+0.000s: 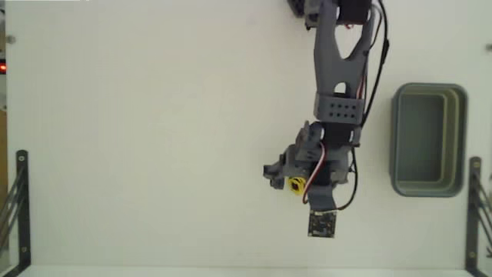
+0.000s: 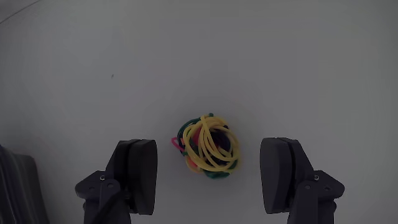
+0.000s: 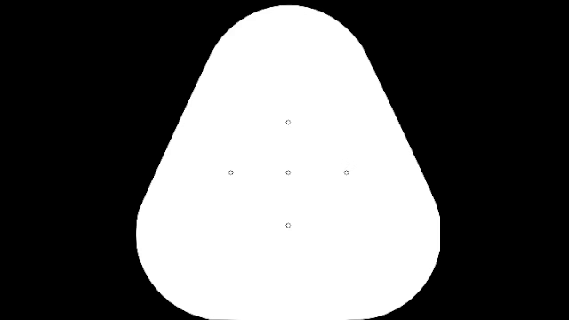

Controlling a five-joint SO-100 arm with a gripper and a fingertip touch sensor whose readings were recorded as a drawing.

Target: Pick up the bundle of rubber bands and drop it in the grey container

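The bundle of rubber bands (image 2: 208,150) is a small knotty clump, mostly yellow with green and red-pink loops, lying on the white table. In the wrist view it rests between the two dark fingers (image 2: 137,174) of my gripper (image 2: 209,175), which stands open with a gap on each side of the clump. In the fixed view my gripper (image 1: 290,175) hangs low centre-right, and only a yellow bit of the bundle (image 1: 294,185) peeks out beneath it. The grey container (image 1: 395,138), a grey-green tub, sits at the right edge, apart from the arm and holding nothing.
A small dark circuit board (image 1: 323,224) with wires hangs just below the gripper in the fixed view. Black brackets stand at the lower left (image 1: 20,208) and lower right (image 1: 475,208) table edges. The arm (image 1: 342,61) reaches down from the top.
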